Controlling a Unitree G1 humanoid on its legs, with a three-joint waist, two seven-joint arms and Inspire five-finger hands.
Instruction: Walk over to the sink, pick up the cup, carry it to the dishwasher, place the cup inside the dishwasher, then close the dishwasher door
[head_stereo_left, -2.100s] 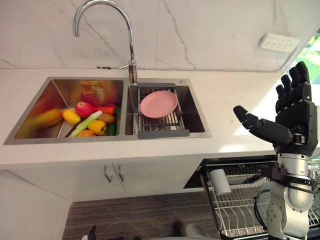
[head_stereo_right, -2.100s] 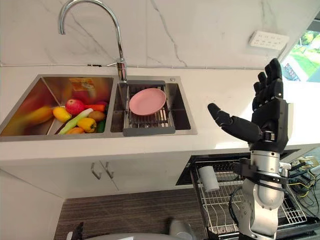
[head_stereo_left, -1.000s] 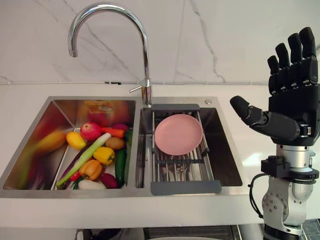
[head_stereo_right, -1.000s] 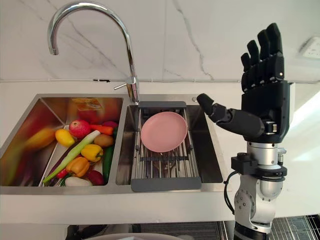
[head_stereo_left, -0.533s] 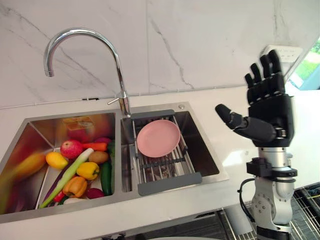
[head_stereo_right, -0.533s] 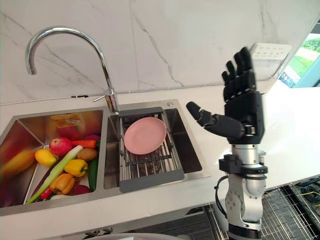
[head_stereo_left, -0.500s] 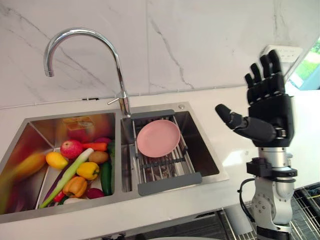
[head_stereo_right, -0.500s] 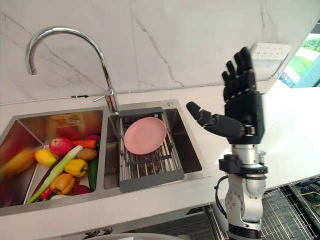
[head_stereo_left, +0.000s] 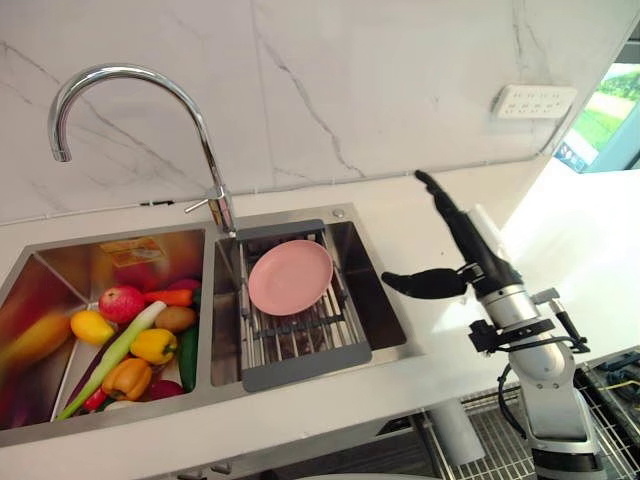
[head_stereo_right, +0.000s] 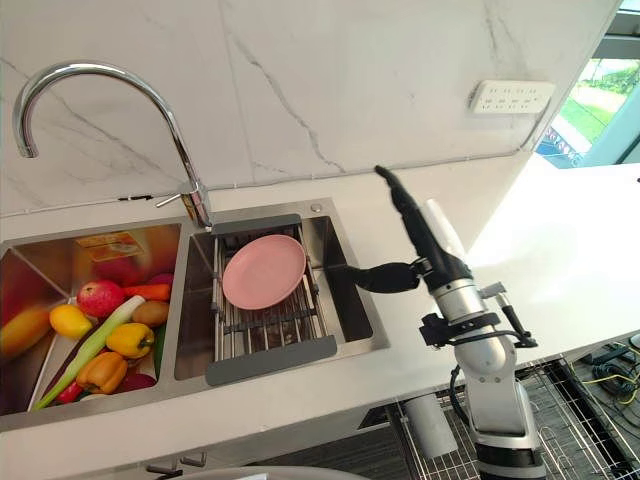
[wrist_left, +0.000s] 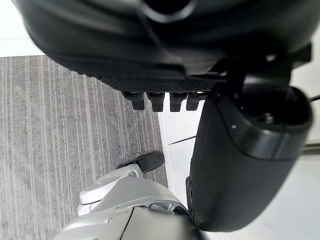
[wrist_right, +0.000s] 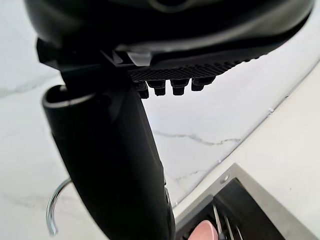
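Hovering by the sink (head_stereo_left: 366, 272), right hand (head_stereo_left: 478, 252) spread; wrist view shows left hand (wrist_left: 150, 50) relaxed.

The left robot hand (wrist_left: 150, 45) hangs, fingers (wrist_left: 156, 102) extended, over striped grey floor (wrist_left: 60, 125).

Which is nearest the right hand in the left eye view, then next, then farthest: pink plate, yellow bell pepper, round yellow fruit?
From the right hand:
1. Pink plate, on the drain rack.
2. Yellow bell pepper, in the left basin.
3. Round yellow fruit, farther left in that basin.
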